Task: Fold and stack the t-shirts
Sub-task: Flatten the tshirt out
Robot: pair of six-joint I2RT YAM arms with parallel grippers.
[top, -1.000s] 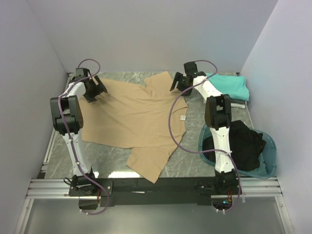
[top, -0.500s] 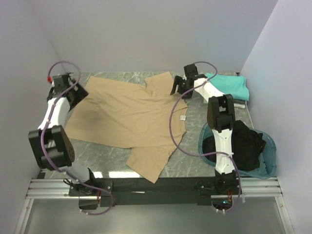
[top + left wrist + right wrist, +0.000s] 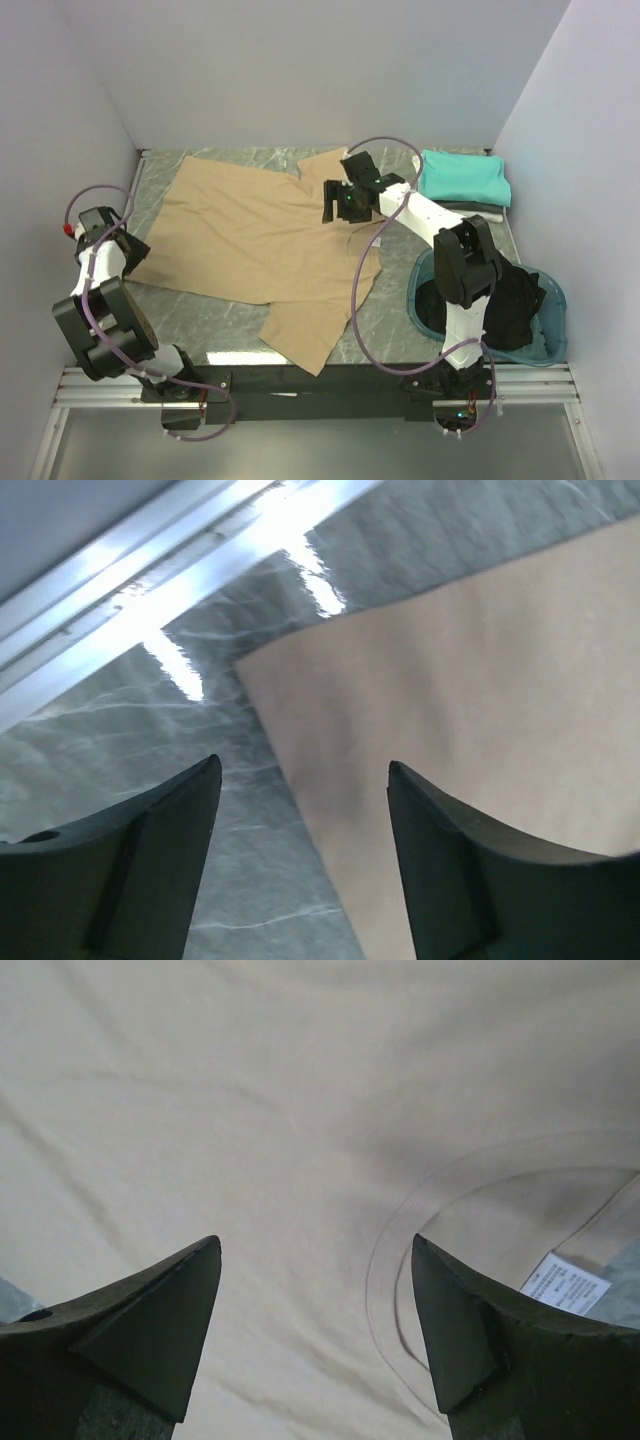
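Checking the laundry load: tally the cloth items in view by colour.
Tan shirt: 1
Teal shirt: 1
Grey piece under the teal one: 1
Black heap in the basin: 1
Total: 4

You have a grey marbled table (image 3: 215, 312) boxed in by pale walls (image 3: 320, 70) on three sides. Your teal basin (image 3: 413, 285) sits at its near right corner. Aluminium rails (image 3: 320, 385) run along the near edge.
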